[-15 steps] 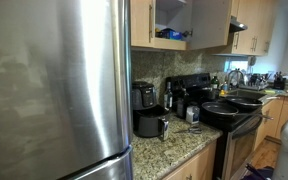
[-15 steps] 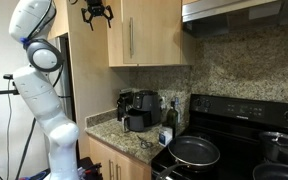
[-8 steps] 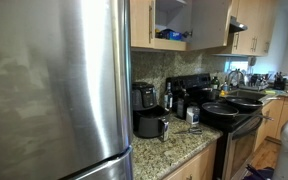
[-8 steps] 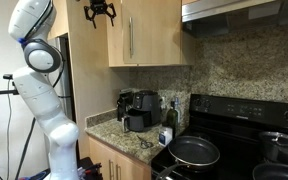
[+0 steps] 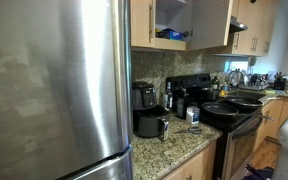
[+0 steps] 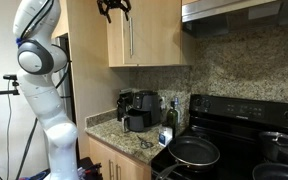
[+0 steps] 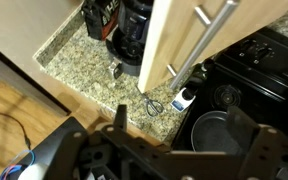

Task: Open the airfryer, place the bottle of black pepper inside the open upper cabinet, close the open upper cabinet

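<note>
Seeing gripper (image 6: pixel 115 12) up near the top of the upper cabinet (image 5: pixel 169 18) door's handle, in front of the door. Can't tell from any view whether it touches the door. Reading fingers (image 7: pixel 119 118) as spread wide in the wrist view, nothing between them. Looking down at an angle past the door there: granite counter (image 7: pixel 79 55) below the cabinet, stove (image 7: pixel 264 60) off to one side of it. Noting the cabinet open, door swung out, white interior, blue and yellow items (image 5: pixel 171 34) on the shelf. Spotting airfryer (image 5: pixel 142 96) on the counter below the cabinet, against the backsplash, with its black drawer (image 5: pixel 150 124) pulled out in front. Placing protein-powder tub (image 5: pixel 174 97) below the cabinet too, just beside the airfryer. Can't pick out the pepper bottle for certain at this resolution.
</note>
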